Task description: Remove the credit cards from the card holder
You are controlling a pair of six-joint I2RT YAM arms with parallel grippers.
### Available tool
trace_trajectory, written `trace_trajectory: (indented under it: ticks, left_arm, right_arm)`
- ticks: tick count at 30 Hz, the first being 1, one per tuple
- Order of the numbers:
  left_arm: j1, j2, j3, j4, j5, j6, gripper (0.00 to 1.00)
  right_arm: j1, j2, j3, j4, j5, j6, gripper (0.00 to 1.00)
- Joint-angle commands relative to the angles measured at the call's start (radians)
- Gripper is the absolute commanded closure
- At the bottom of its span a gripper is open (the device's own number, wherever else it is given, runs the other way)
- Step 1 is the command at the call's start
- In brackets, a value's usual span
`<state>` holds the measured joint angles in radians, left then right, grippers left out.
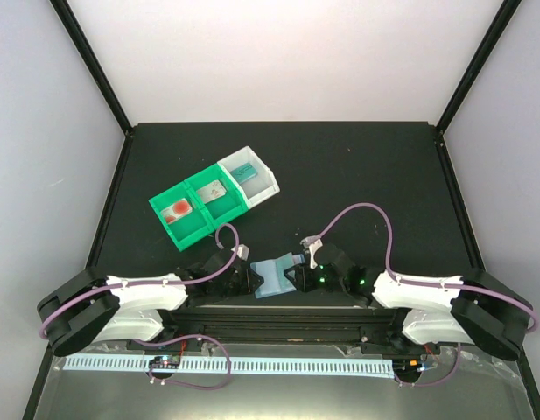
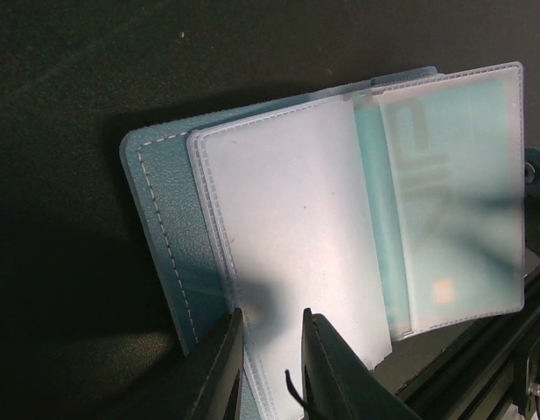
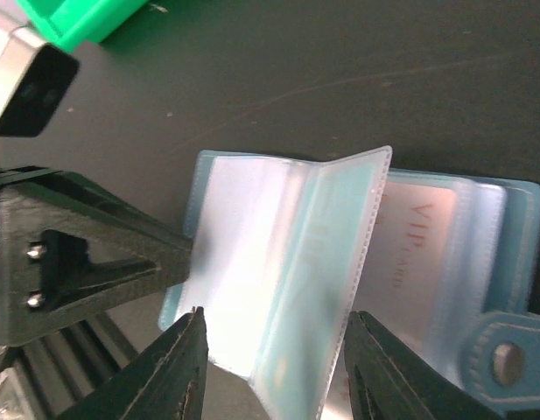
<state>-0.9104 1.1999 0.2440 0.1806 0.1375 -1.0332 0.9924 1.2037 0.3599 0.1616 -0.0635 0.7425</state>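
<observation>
The right pincer (image 3: 278,354) is partly open. One see-through page (image 3: 335,262) of the card holder (image 1: 274,278) stands up between its two fingers, and neither finger seems to press on it. The left pincer (image 2: 271,337) is slightly open, with its fingertips on the card holder. It rests on the left end, so the little book is held in place.

The card holder lies open like a book at the near edge of the table (image 1: 357,175), right between the two pincers. Its long side runs from the left arm across to the right arm.

The credit cards (image 2: 453,192) are inside the pages and not out yet. A teal one sits in the pages on the right half. A pale card (image 3: 410,254) with "VIP" on it lies flat in a pocket just past the standing page. Both are on the right pincer's side, away from the left pincer's fingers. So I think the right arm is the one to pull a card, while the left arm holds the book.

I can't tell which edge of the pockets is open, so the way to slide a card out isn't clear. The green and white trays (image 1: 213,197) sit well apart, farther back on the left.
</observation>
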Motion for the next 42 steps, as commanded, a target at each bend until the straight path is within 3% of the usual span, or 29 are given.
trace_trajectory:
  ticks: [1, 7, 18, 30, 34, 42]
  left_arm:
    - [-0.005, 0.004, -0.001, -0.034, -0.024, -0.010, 0.80]
    - [-0.005, -0.001, 0.000, -0.036, -0.034, -0.011, 0.80]
    - [-0.005, -0.054, 0.001, -0.077, -0.048, -0.033, 0.80]
    - [-0.005, -0.382, 0.001, -0.309, -0.166, -0.077, 0.72]
    - [-0.005, -0.412, -0.021, -0.241, -0.144, -0.047, 0.71]
    - [-0.005, -0.280, -0.022, -0.058, -0.057, -0.024, 0.79]
  right_arm:
    - [-0.003, 0.014, -0.002, 0.127, -0.103, -0.012, 0.56]
    - [-0.002, 0.034, 0.011, 0.226, -0.246, -0.010, 0.56]
    - [0.000, 0.164, 0.058, 0.289, -0.323, 0.027, 0.50]
    - [-0.001, 0.224, 0.105, 0.221, -0.289, 0.017, 0.54]
    - [0.000, 0.226, 0.112, 0.164, -0.237, 0.006, 0.60]
    - [-0.007, 0.229, 0.106, 0.084, -0.123, 0.005, 0.65]
